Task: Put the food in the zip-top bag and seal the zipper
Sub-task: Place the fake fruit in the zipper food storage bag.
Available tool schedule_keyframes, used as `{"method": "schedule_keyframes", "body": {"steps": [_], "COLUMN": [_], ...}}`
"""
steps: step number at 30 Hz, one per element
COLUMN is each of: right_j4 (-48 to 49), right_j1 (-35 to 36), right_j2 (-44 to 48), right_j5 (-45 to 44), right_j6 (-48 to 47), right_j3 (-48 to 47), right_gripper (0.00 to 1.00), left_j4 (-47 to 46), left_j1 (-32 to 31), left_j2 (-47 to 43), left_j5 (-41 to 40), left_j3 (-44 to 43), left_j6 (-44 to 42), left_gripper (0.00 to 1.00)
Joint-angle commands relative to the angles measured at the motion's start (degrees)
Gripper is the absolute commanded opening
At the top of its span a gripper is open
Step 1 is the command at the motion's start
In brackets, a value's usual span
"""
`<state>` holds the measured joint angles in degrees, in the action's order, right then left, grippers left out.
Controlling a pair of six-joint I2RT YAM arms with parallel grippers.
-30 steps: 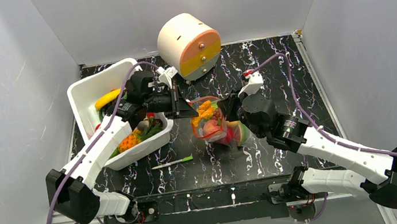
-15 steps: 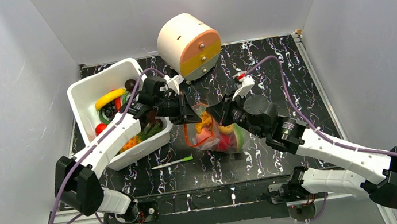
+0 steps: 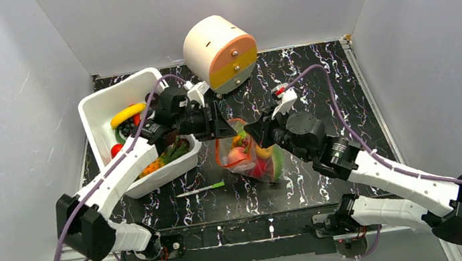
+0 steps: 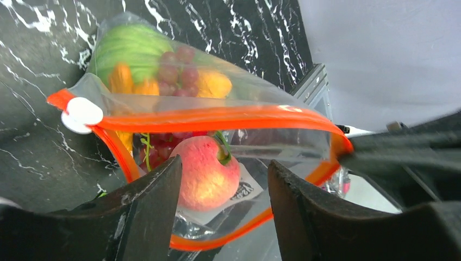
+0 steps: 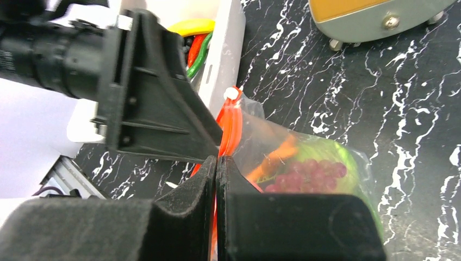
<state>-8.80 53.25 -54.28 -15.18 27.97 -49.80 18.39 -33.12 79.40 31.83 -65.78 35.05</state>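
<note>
The zip-top bag [image 3: 248, 155] is sitting near the middle of the black marbled surface [image 3: 317, 85], just to the right of a white bin [image 3: 100, 107], with its mouth gaping open toward the left arm. The red-orange zipper [image 4: 206, 117] is looping around that opening, its white slider tab [image 4: 81, 114] sitting at one end. Inside the clear plastic, a pink-and-yellow peach [image 4: 206, 176] is lying just within the mouth, while a bunch of purple grapes [image 4: 176, 68], a green piece [image 4: 128, 46] and some orange and yellow pieces are crowding the far end. The right claw [image 5: 217, 163] is pinching the zipper at one end of the mouth, its two fingers pressed tight together on the strip and holding that edge up. The left claw [image 4: 224, 166] is hovering at the opening with its fingers spread well apart and gripping nothing, the peach showing in the gap between them. In the bin, a yellow banana [image 3: 126, 114] and an orange piece [image 3: 149, 167] are lying among other toy food, partly hidden under the left arm. A thin white-and-green stick [image 3: 201, 189] is lying on the surface in front of the bin, and a round cream drum [image 3: 218, 51] with an orange-and-yellow face is standing at the far edge.
</note>
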Motion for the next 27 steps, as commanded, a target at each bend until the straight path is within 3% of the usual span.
{"method": "schedule_keyframes", "body": {"steps": [1, 4, 12, 18, 27], "right_j4": [1.78, 1.09, -2.78, -2.87, -2.18], "right_j1": [0.14, 0.18, 0.17, 0.1, 0.09], "right_j2": [3.84, 5.38, 6.44, 7.22, 6.84], "right_j5": [-1.09, 1.19, -0.67, -1.08, 0.32], "right_j6": [-5.75, -8.63, -12.65, -13.34, -13.86], "right_j3": [-0.45, -0.26, -0.65, -0.24, -0.22], "right_gripper": [0.0, 0.0, 0.0, 0.0, 0.0], "left_j4": [-2.06, -4.49, -5.38, -4.26, -5.21], "left_j1": [-0.24, -0.25, -0.19, -0.25, -0.19], "left_j2": [-8.01, -12.25, -22.24, -27.42, -22.88], "left_j5": [-1.51, -1.5, -3.32, 10.16, 7.23], "left_j3": [0.03, 1.27, 8.17, 16.78, 19.36], "left_j6": [-8.0, -15.49, -46.57, -72.42, -82.41], "left_gripper": [0.57, 0.57, 0.47, 0.55, 0.49]}}
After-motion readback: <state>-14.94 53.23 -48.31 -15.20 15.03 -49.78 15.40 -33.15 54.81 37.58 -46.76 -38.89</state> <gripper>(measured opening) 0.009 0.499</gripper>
